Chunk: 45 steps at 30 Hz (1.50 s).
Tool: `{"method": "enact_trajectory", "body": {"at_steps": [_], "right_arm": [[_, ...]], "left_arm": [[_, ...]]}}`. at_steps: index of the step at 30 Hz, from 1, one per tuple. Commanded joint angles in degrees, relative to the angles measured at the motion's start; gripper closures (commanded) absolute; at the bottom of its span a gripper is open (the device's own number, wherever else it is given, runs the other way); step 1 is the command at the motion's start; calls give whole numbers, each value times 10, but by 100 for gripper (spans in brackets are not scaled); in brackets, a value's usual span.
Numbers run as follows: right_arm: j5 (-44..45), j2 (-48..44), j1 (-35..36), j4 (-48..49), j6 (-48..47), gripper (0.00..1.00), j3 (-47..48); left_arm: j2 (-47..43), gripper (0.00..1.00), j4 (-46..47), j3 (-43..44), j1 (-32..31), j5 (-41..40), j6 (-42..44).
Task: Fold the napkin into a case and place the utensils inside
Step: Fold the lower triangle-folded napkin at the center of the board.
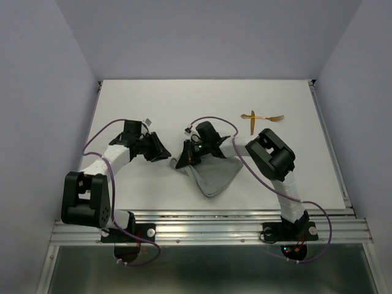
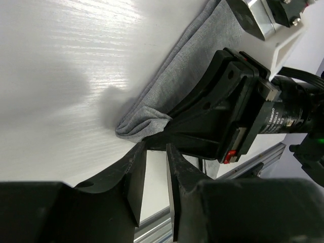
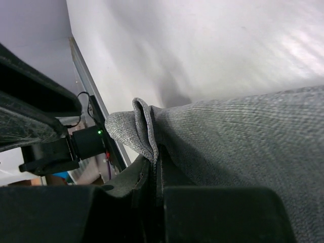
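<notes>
Napkin [image 1: 214,174]: judged soft, light and limp.
Right gripper [image 3: 154,164] is clamped on its doubled far-left corner; left gripper [image 2: 156,152], slightly parted, holds nothing. Corners look the best hold.

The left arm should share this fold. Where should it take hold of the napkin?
Probably the bunched corner of the napkin jutting past the right gripper, coming in sideways from the left: its layers stand stacked there, facing the open left gripper.

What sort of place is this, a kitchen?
Probably a robot test booth: two arms bolted to a metal rail, a white table boxed in by plain panels, with just a napkin and utensils.
</notes>
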Motion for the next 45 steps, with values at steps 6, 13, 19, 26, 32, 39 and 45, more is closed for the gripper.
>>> {"method": "enact_trajectory", "body": {"at_steps": [6, 13, 19, 26, 32, 39, 45], "right_arm": [[-23, 15, -14, 22, 37, 99, 14], [-32, 22, -14, 21, 39, 99, 19], [-34, 27, -14, 22, 41, 99, 23], [-19, 13, -14, 20, 38, 85, 18], [31, -24, -14, -6, 16, 49, 2], [145, -103, -14, -123, -54, 27, -9], [324, -205, 13, -230, -117, 22, -38]], "left_arm": [[31, 68, 14, 19, -32, 12, 14], [77, 70, 17, 45, -61, 4, 16], [114, 71, 24, 74, -62, -18, 16], [166, 72, 33, 89, -65, -25, 28], [190, 73, 46, 80, -66, -24, 21], [197, 73, 47, 78, -66, -25, 19], [204, 73, 47, 77, -66, -20, 19]]}}
